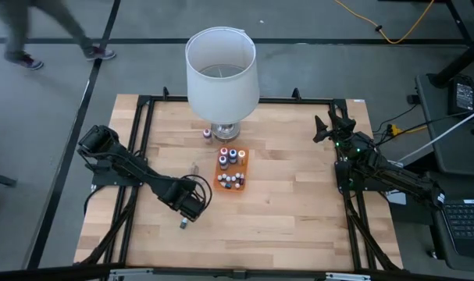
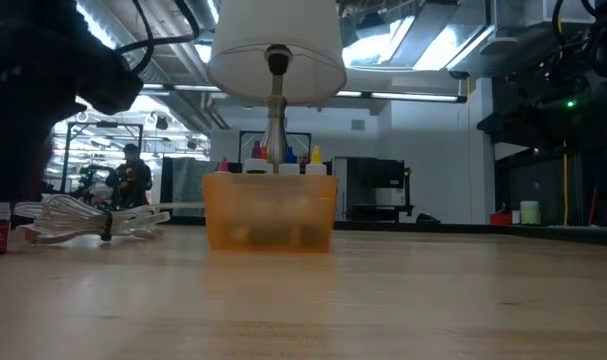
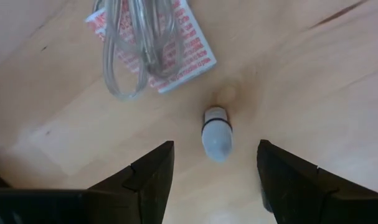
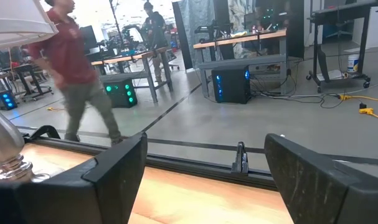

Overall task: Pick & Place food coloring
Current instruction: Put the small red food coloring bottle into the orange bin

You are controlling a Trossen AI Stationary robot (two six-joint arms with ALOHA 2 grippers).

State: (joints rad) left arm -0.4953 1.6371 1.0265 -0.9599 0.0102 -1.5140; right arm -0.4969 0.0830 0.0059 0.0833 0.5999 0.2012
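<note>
Left wrist view: white-capped food coloring bottle (image 3: pixel 217 134) lying loose on bare wood, near left of orange tray (image 1: pixel 241 165), straddled untouched by left gripper (image 3: pixel 217 171), fingers parted, seemingly poised for pickup.

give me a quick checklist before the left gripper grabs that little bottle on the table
1. Left gripper open: ok, both fingers stand apart.
2. Bottle between the fingers: ok, it lies on its side on the wood just ahead of the gap, touching neither finger.
3. Coiled clear cable out of the way: ok, it lies beyond the bottle, apart from it.
4. Orange tray has room for it: cannot tell, other bottles stand in it and free slots are too small to make out.
5. Right gripper clear of the work: ok, it waits open near the table's far right edge.
6. Lamp clear of the path: cannot tell, it stands right behind the tray.
</note>
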